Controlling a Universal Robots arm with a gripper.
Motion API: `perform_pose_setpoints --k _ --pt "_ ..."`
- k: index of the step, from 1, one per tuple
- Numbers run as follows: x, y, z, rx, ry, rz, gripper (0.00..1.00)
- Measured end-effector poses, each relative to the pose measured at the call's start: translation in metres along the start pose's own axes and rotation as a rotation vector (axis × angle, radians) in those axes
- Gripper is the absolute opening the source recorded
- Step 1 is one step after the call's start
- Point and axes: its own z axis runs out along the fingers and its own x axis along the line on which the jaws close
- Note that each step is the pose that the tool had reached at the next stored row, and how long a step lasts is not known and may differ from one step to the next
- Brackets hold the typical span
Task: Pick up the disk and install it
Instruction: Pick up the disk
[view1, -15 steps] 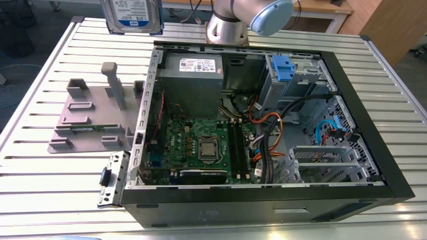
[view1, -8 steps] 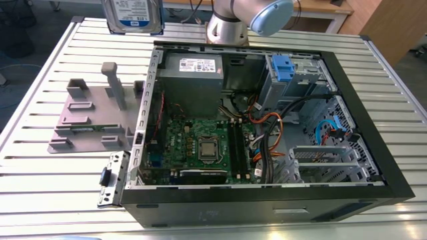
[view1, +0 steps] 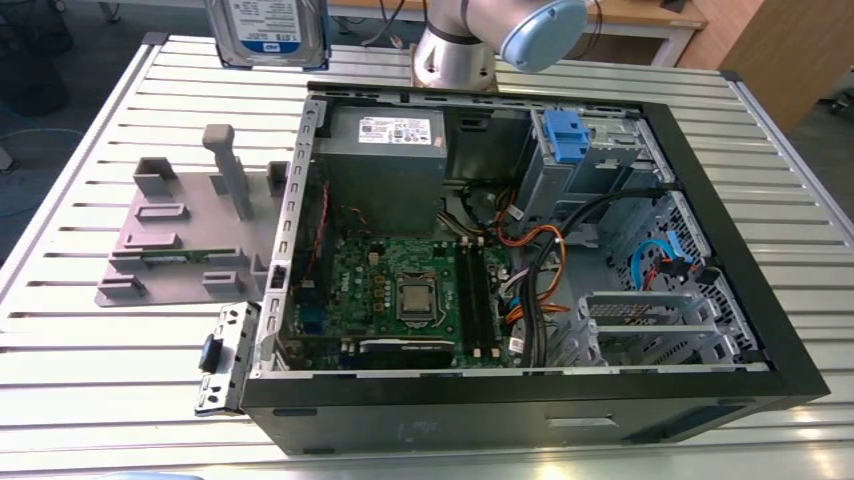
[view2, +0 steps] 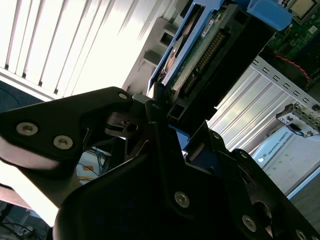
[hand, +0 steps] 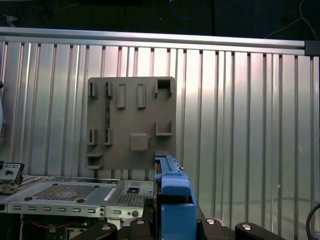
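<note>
Right now your jaws are clamped on the disk (view1: 267, 30), which they hold clear of the desk (view1: 80, 330). In the exterior view the disk stands upright at the far edge of the scene, with its white and blue label facing the camera. It is on the exterior view's left of the arm (view1: 487, 40) and just beyond the far corner of the open computer case (view1: 747, 300).

In the second wrist view you see the disk (view2: 205, 50) edge-on. Its green circuit board and connector face out, and the black jaws press it from both sides. In the first wrist view its blue bracket (hand: 175, 200) sits between the jaw mounts.

The grey holder plate (view1: 174, 240) lies flat on the desk beside the case, on the exterior view's left. Inside the case you can see the grey power supply box (view1: 380, 150), the motherboard (view1: 400, 290) and a small blue clip (view1: 566, 135) at the drive bay.
</note>
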Motion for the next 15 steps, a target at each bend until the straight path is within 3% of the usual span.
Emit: perform_pose_setpoints --k 15 --pt "0.0002 -0.0077 0.0000 0.0001 0.0000 0.000 0.37"
